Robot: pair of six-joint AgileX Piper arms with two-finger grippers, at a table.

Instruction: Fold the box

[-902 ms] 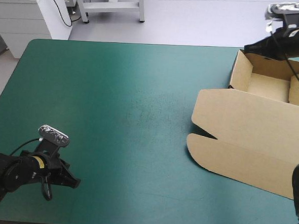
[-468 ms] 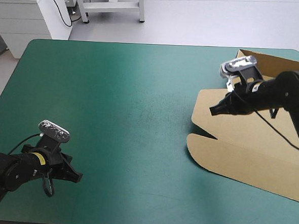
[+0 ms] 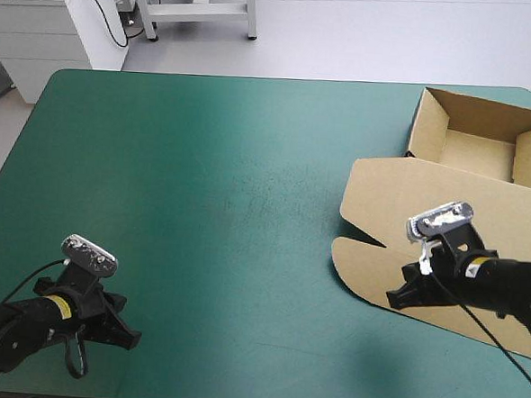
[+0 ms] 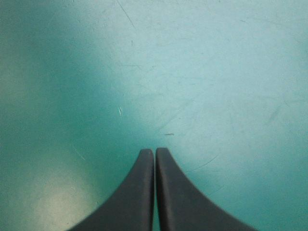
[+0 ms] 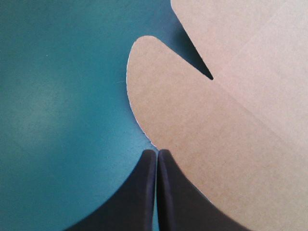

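Fingertips of the black-finned right gripper (image 5: 156,153) sit clenched, empty, at the rounded flap edge of the brown cardboard box (image 5: 216,139); part them before pinching. The left gripper (image 4: 154,151) is likewise clenched.

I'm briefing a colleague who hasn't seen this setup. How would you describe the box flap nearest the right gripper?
On the teal-green table, the brown box sits at the right edge, lid lying flat. The flap is the lid's strip nearest the robot, by the right gripper. Its rounded corner and V-shaped notch set it apart.
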